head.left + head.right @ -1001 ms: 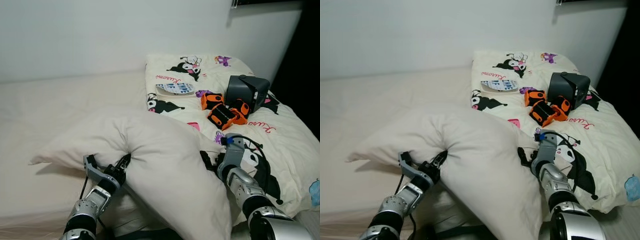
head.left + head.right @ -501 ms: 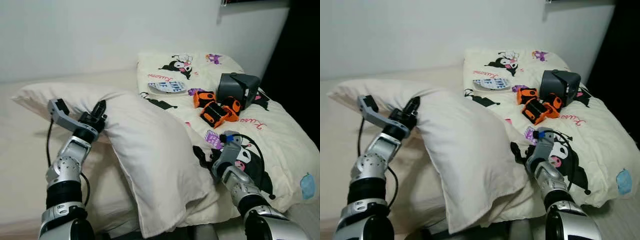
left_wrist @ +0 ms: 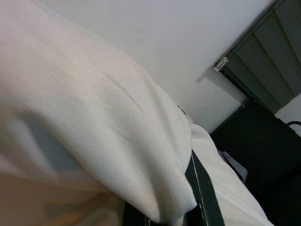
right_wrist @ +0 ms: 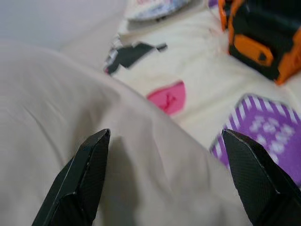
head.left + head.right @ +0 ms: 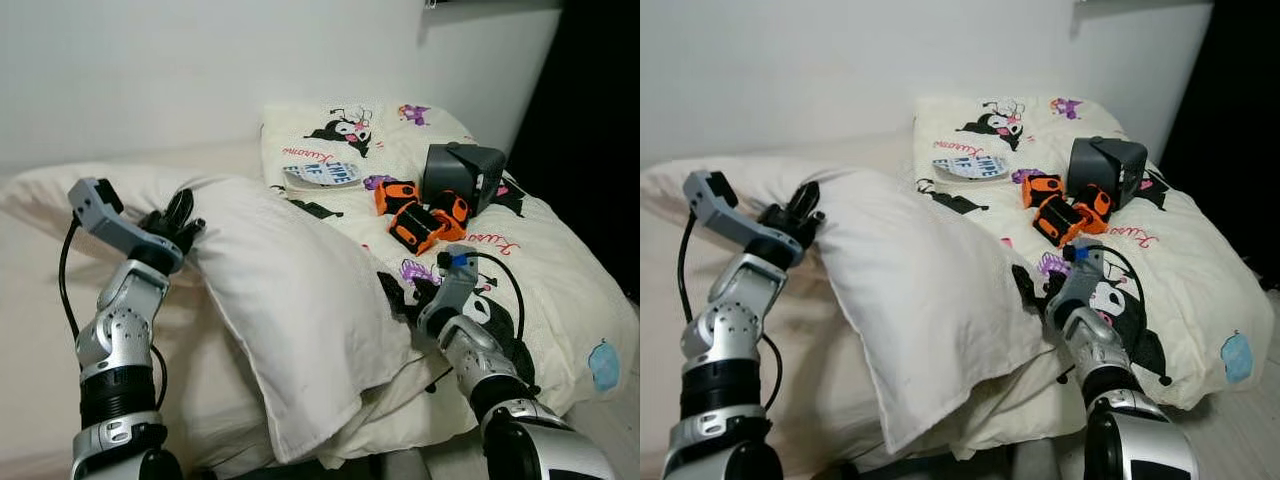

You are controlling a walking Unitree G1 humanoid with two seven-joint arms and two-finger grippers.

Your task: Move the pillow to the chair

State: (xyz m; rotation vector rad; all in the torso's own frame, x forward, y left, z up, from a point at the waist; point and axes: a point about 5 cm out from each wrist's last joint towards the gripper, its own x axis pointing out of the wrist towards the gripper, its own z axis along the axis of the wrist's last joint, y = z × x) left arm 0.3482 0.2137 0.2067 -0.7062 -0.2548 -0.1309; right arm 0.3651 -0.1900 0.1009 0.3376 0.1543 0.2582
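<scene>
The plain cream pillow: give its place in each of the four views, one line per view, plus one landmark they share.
Left eye view: plain cream pillow centre-left, left gripper pinching its upper edge.
Right eye view: centre-left, same pinch.
Left wrist view: its fabric draped over a black finger.
Right wrist view: lower left, between the right gripper fingertips.
Shared landmark: cartoon-print bedding beside it.

Layout as I see it from the head cameras.
Pillow (image 5: 290, 290) is held up over bed (image 5: 40, 330) by left gripper, left of patterned quilt (image 5: 540, 270); headset (image 5: 460, 177), controllers (image 5: 420, 215) and booklet (image 5: 322, 174) sit on quilt, toward wall (image 5: 200, 70).
</scene>
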